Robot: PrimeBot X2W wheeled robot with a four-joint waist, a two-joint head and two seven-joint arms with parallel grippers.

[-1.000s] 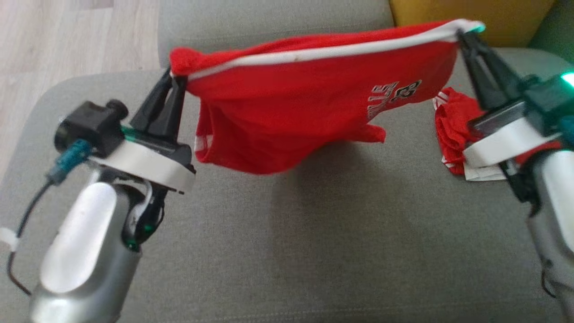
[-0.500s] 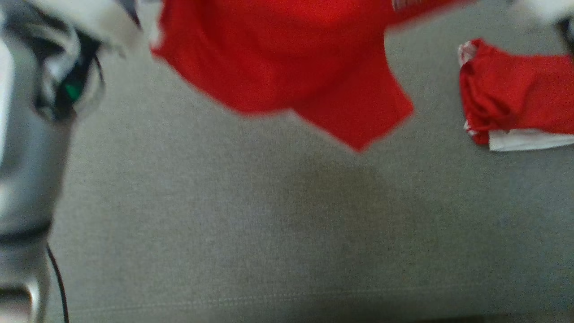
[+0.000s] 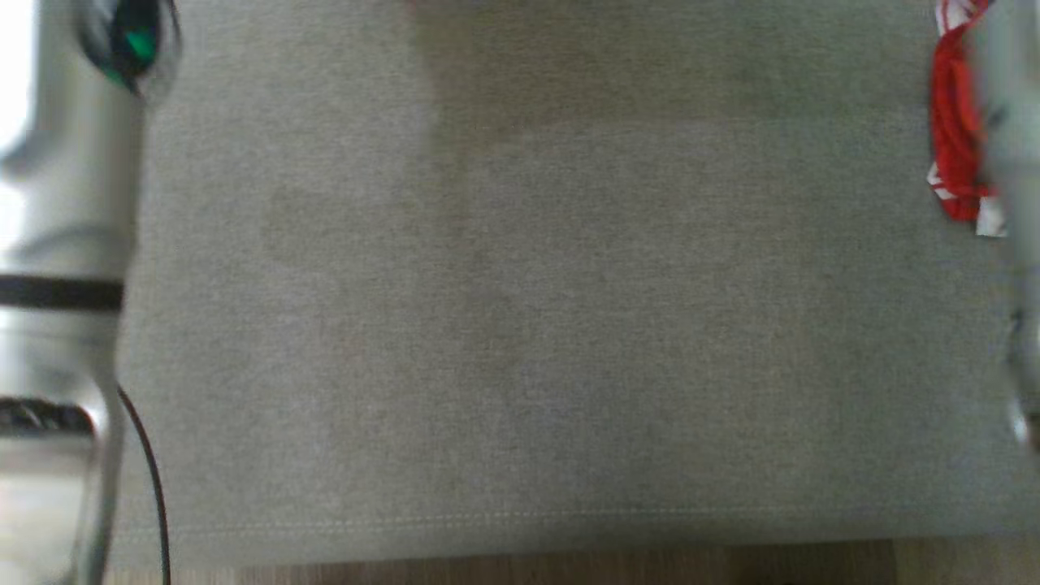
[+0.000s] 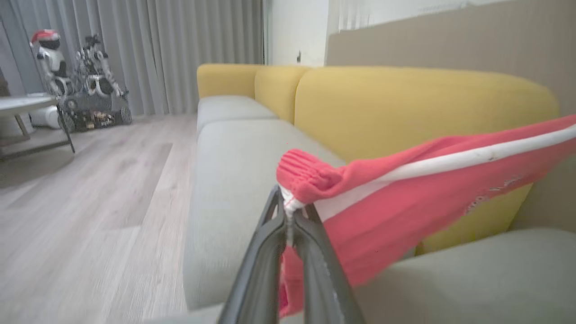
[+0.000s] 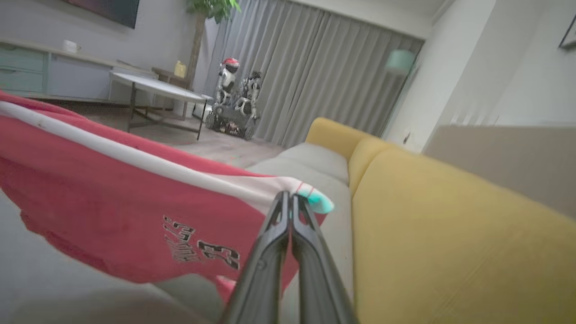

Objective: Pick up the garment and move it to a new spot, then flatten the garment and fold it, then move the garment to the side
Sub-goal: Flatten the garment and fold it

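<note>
Left gripper (image 4: 287,212) clamped on a corner of the red garment (image 4: 405,202) over the sofa (image 4: 234,157).
The two dark fingers meet at their tips on the garment's ribbed corner. From there the cloth stretches to the right edge, taut along a white stripe, and its lower part hangs beside the fingers. Behind it are grey seat cushions and a yellow backrest (image 4: 405,108). To the left lie a pale wooden floor (image 4: 90,202), grey curtains (image 4: 171,54), another wheeled robot (image 4: 87,94) and a table (image 4: 22,105).

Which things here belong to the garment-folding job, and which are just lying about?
Job: red garment, pinched by the left claw and the right claw; grey seat cushion.

Lying about: other red-and-white cloth; yellow backrest; white table; small robot by the curtains.
</note>
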